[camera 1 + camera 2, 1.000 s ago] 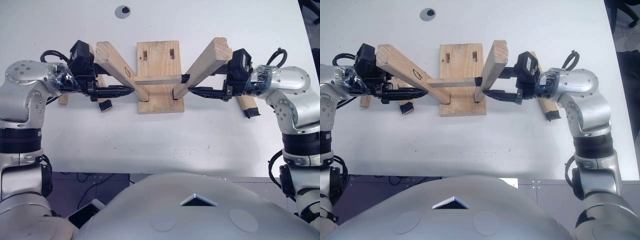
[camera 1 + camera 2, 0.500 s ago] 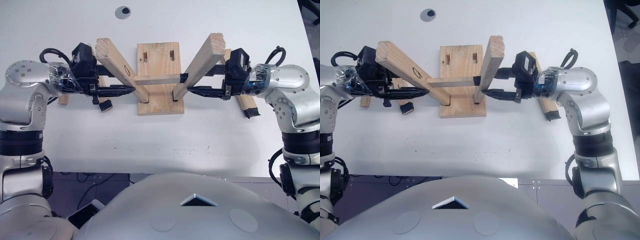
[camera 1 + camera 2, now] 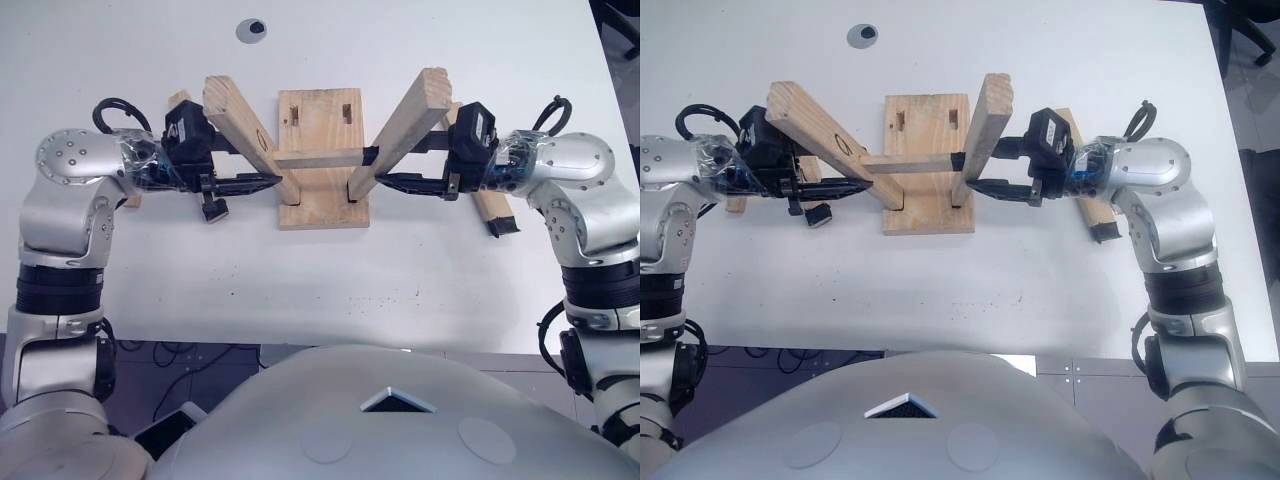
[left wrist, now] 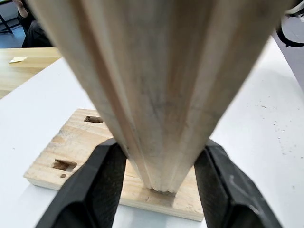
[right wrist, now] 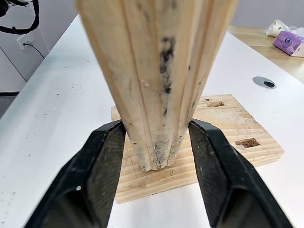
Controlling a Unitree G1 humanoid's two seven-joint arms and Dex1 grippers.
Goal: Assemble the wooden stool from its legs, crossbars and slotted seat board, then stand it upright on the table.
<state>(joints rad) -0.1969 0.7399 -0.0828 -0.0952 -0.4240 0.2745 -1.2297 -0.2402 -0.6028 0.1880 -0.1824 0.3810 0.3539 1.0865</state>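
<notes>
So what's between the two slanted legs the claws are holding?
A thin wooden crossbar runs from the left leg to the right leg, crossing over the seat board, seen in the head views.

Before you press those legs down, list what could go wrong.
1. The left leg and right leg lean outward, so their ends may seat crooked on the seat board.
2. The crossbar joining them could pull free if the legs spread.
3. Nothing holds the seat board; it may slide.

Silver jointed arms (image 3: pixel 70 190), looped black wrist cables (image 3: pixel 110 100), glossy black fingers (image 4: pixel 95 190)
</notes>
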